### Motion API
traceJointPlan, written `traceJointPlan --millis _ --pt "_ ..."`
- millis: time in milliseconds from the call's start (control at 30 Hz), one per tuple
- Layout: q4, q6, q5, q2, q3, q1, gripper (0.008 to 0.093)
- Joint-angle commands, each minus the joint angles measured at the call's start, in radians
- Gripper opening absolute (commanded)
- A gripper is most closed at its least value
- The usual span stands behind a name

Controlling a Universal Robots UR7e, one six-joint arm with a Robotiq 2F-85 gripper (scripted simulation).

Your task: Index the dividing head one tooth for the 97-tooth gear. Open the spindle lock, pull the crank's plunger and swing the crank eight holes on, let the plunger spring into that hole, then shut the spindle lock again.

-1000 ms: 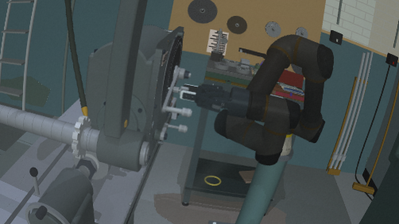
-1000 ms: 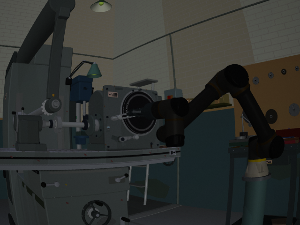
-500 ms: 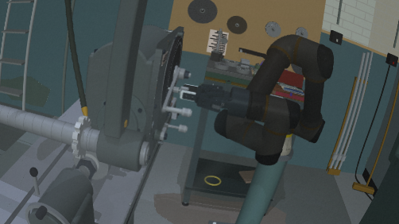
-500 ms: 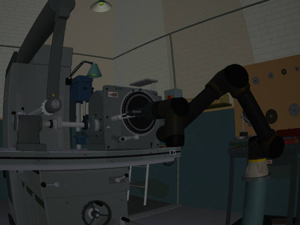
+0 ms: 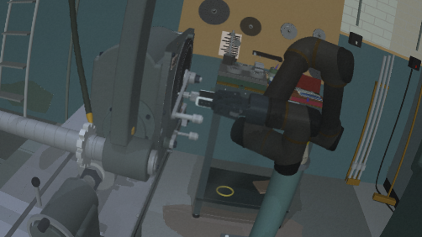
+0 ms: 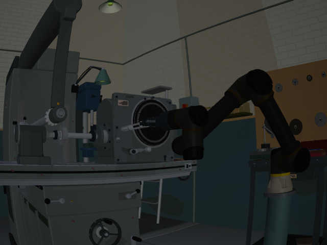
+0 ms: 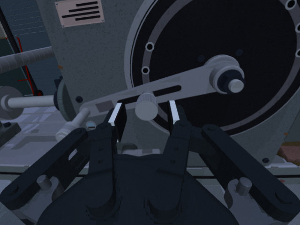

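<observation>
The grey crank arm (image 7: 155,90) lies across the dark index plate (image 7: 218,60) of the dividing head (image 6: 132,129), running from its hub (image 7: 227,77) at the plate's centre down to the left, where a handle (image 7: 70,121) sticks out past the plate's rim. The knurled plunger knob (image 7: 146,106) stands out from the crank's slot. A ring of holes (image 7: 149,46) follows the plate's edge. The spindle lock lever (image 6: 138,150) sits low on the head's front face. My gripper (image 7: 146,111) faces the plate with the plunger knob between its fingers, and it is open.
The dividing head's housing (image 5: 138,96) stands directly ahead on the mill table (image 6: 97,168). An arbor (image 5: 38,132) with a toothed cutter (image 5: 86,143) runs left of it. A tool cart (image 5: 248,126) stands behind my arm, and a pegboard (image 5: 260,25) hangs on the wall.
</observation>
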Motion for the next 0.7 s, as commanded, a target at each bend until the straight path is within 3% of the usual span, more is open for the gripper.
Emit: traceJointPlan --millis 0,667 --pt "-0.001 0.0 -0.005 -0.003 0.002 0.006 0.052" --pt "-0.017 0.0 -0.095 -0.023 0.039 0.095 0.052"
